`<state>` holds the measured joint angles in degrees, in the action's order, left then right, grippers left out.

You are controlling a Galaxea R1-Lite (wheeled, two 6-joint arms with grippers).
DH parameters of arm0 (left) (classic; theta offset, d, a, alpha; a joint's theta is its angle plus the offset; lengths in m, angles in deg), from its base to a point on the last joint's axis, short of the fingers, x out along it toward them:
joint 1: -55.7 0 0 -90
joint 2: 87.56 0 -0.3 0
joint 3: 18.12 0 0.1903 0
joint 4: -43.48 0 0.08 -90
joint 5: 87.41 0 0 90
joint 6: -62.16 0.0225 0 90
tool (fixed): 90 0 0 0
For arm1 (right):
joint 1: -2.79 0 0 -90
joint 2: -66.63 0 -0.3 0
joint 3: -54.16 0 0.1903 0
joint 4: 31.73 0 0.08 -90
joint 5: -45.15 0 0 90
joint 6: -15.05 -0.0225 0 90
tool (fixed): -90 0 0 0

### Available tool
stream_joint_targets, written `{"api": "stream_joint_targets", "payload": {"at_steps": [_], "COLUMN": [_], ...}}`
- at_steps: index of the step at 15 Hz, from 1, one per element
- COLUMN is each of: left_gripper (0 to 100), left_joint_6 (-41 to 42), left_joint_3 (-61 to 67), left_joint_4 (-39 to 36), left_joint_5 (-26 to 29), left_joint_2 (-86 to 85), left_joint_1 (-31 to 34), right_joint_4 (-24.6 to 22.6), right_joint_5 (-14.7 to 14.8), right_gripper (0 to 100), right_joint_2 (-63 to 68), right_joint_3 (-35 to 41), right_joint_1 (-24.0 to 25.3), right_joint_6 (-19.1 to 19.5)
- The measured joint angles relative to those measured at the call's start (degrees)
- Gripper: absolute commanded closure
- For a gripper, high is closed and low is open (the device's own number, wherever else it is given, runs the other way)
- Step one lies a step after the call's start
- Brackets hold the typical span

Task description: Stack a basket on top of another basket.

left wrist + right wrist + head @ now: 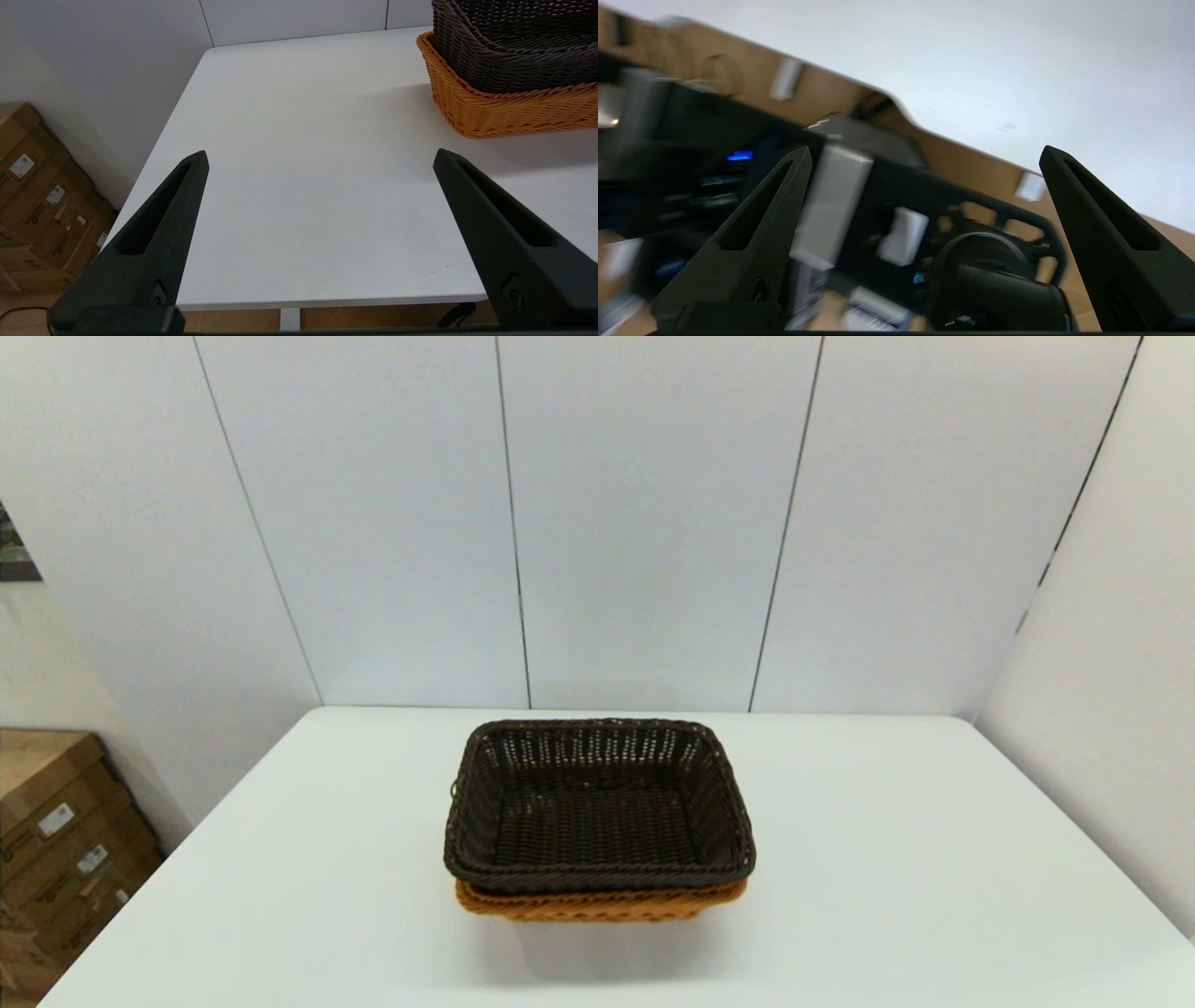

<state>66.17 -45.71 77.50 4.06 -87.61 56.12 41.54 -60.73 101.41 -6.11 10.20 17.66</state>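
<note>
Two baskets nested at mid-table, both grippers empty and clear of them.

Dark brown rectangular woven wicker basket (597, 807) sits inside the orange-tan rectangular woven wicker basket (597, 902), whose rim and wall show below it; the pair rests on the white table (934, 859). Left gripper (320, 158), fingers spread wide, holds nothing, well above table height at the table's near-left edge, baskets well apart from it. Right gripper (924, 154), fingers likewise spread and empty, hangs off the table edge. Cardboard boxes (56, 840) stand on the floor at left.

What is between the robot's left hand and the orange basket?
Nothing. In the left wrist view only bare white table lies between the open left hand and the orange basket, which holds the dark basket.
</note>
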Motion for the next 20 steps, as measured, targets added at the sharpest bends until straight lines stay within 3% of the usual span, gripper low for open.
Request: {"api": "stream_joint_targets", "payload": {"at_steps": [4,7,15,18,20], "left_gripper": [0,0,0,0,0], "left_joint_6": [0.01,0.01,0.0,0.04,0.01], "left_joint_3": [0.0,0.0,0.0,0.0,0.0], "left_joint_4": [0.01,0.01,0.0,0.0,0.0], "left_joint_5": [0.01,0.0,0.0,0.01,0.01], "left_joint_2": [0.0,0.0,0.0,0.0,0.0], "left_joint_1": [0.0,0.0,0.0,0.0,0.0], "right_joint_4": [-10.17,-10.97,-11.3,-15.41,-21.52], "right_joint_5": [2.95,3.15,3.45,7.91,9.55], "right_gripper": [0,0,0,0,0], "right_joint_2": [-12.0,-19.08,-32.78,-34.47,-34.78], "right_joint_3": [11.28,14.99,16.81,18.44,21.31], "right_joint_1": [-2.07,-5.0,-7.31,-7.31,-7.31], "right_joint_6": [3.19,5.46,6.18,5.3,5.18]}}
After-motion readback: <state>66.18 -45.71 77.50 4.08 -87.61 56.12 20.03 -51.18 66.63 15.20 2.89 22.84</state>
